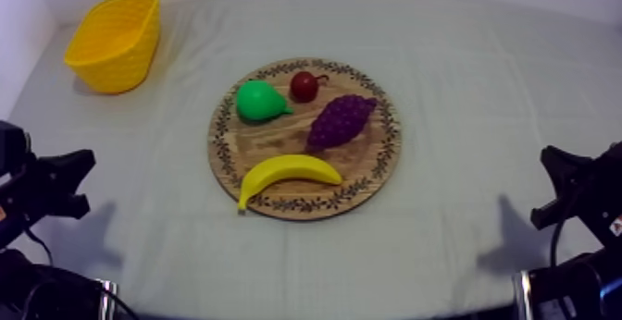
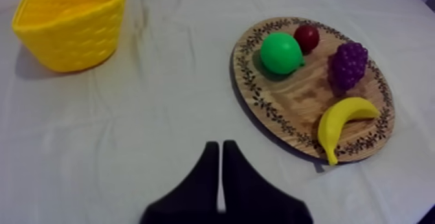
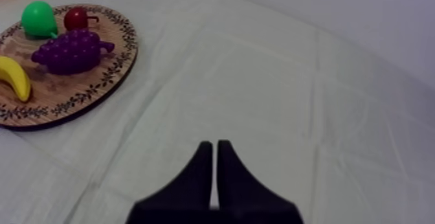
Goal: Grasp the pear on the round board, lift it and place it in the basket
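green pear (image 1: 259, 101) near wooden board (image 1: 278, 141) edge, bare cloth (image 1: 176, 129) to basket (image 1: 116, 42); both jaws closed, empty.

The cloth-covered table (image 1: 481, 92) bears a wooden board (image 1: 266, 144) and yellow basket (image 1: 116, 60)

Your pear (image 1: 259, 101) is bright green. The wooden board (image 1: 378, 162) is brown, and its rim carries a ring of dark leafy scrollwork. You see the small red fruit (image 1: 304, 86) in dark red, the grapes (image 1: 341, 121) in purple and the banana (image 1: 287, 170) in yellow. At the upper left of the frame, the basket (image 1: 116, 42) is yellow, with what looks like a dimpled weave. The cloth (image 1: 481, 83) is plain grey-white. Your left gripper (image 2: 217, 145) and right gripper (image 3: 214, 145) are black.
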Robot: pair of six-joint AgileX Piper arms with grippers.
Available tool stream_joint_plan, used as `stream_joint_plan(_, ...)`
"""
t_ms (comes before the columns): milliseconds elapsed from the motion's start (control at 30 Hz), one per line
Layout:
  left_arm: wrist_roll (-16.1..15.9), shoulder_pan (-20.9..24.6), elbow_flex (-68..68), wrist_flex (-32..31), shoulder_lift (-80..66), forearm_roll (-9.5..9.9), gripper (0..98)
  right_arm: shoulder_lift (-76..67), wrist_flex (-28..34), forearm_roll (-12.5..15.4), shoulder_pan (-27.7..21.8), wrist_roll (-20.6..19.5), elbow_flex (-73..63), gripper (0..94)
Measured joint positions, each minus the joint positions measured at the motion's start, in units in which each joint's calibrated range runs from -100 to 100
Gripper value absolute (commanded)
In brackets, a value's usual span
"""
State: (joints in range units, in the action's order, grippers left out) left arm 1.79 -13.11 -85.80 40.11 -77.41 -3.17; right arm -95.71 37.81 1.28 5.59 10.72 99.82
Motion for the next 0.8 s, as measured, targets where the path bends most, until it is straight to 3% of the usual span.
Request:
stream_joint_plan(267, 1.28, -0.43, 13.99, 9.22, 16.41, -1.49, 0.0, 0.0, 0.0, 0.0, 0.0, 0.0, 0.0, 0.4)
stream_joint_plan(533, 2.52, -1.14, 30.05, 20.42, 33.82, -4.82, 0.0, 0.0, 0.0, 0.0, 0.0, 0.0, 0.0, 0.4)
stream_joint_plan(633, 3.15, -2.35, 35.43, 23.74, 40.12, -4.47, 0.0, 0.0, 0.0, 0.0, 0.0, 0.0, 0.0, 0.4)
stream_joint_plan(800, 4.67, -4.9, 44.98, 29.9, 50.23, -1.97, 0.0, 0.0, 0.0, 0.0, 0.0, 0.04, 0.0, 0.4)
